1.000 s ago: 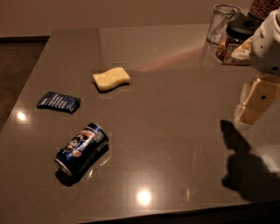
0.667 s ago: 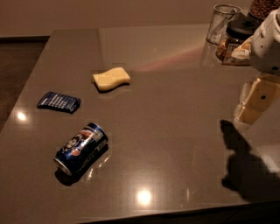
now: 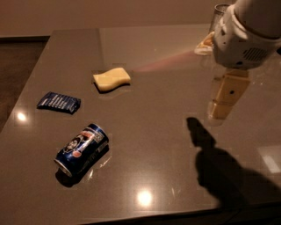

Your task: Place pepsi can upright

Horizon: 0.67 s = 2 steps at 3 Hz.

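The pepsi can (image 3: 82, 148) is dark blue with a round logo and silver ends. It lies on its side on the grey table (image 3: 149, 145), at the front left, one end pointing toward the front-left corner. My gripper (image 3: 225, 96) hangs below the white arm housing (image 3: 246, 35) at the right side, above the table. It is far to the right of the can, touching nothing. Its shadow falls on the table at the front right.
A flat dark-blue snack packet (image 3: 58, 102) lies left of centre, behind the can. A yellow sponge (image 3: 112, 79) lies further back. A glass container (image 3: 218, 13) stands at the back right, mostly hidden by the arm. The table's front edge runs near the bottom of the view.
The arm and gripper have moved left, further in over the table, and now cover more of the glass container. The can, packet and sponge have not moved.
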Motion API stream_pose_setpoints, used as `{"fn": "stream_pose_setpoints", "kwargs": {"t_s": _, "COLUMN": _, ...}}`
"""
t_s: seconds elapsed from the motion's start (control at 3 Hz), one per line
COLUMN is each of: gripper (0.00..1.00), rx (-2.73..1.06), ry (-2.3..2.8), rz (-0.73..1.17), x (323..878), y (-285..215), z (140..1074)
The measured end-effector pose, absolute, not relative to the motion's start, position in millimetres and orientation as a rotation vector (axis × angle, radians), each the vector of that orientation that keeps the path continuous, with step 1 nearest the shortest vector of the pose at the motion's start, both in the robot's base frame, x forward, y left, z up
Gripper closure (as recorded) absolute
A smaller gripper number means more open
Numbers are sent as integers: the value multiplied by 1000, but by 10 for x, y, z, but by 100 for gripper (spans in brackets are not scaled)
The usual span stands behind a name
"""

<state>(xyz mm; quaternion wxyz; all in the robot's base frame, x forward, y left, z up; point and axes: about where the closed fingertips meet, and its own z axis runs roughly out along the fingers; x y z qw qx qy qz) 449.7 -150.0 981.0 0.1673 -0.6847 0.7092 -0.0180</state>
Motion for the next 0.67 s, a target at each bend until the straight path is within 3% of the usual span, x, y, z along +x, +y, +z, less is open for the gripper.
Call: {"fn": "stream_pose_setpoints", "kwargs": {"t_s": 0.67, "gripper": 0, "rx": -2239, "ry": 1693, "rz": 11, "x": 4424, "y": -529, "z": 9687}}
